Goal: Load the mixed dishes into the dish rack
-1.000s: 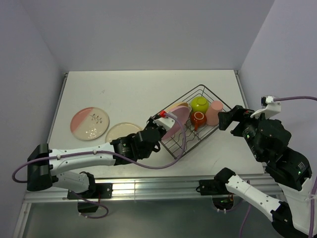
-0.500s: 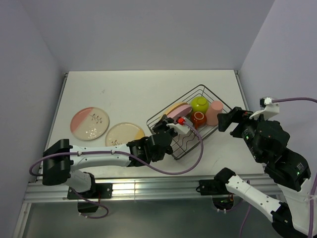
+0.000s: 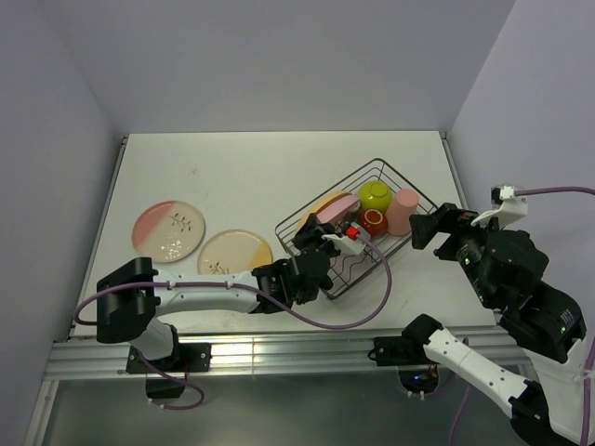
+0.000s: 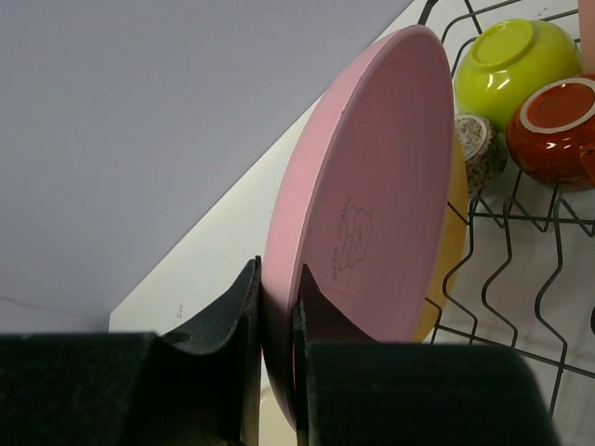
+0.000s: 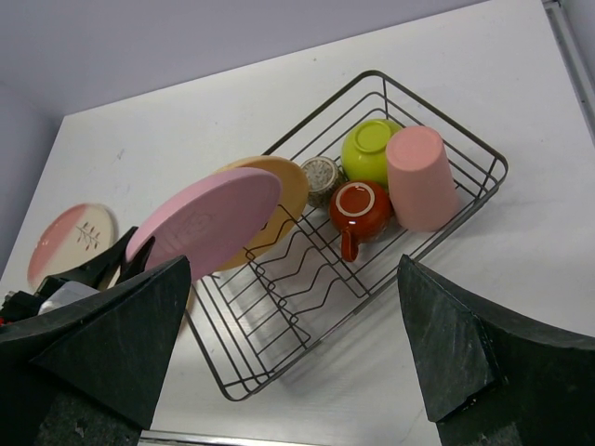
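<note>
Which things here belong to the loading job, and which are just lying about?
Job: black wire dish rack, round pink plate in left gripper, orange plate, lime-green bowl, red-brown mug, salmon cup, speckled grey cup, twig-patterned pink-cream plate, cream-yellow plate.
Not part of it: purple cable, white table.

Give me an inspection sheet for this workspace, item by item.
Surface: white table, two plates lying flat at its left.
Job's things: dish rack holds orange plate on edge, lime-green bowl, red-brown mug, salmon cup and small grey cup. Pink plate is on edge beside the orange plate. Twig-patterned plate and cream-yellow plate are outside the rack.
Clutter: nothing seen.
Grippers: left gripper shut on the pink plate's rim; right gripper open, empty, off the rack's right end.
Cables: purple cable loops below the left arm; another leaves the right arm.
Surroundings: plain pale walls.
</note>
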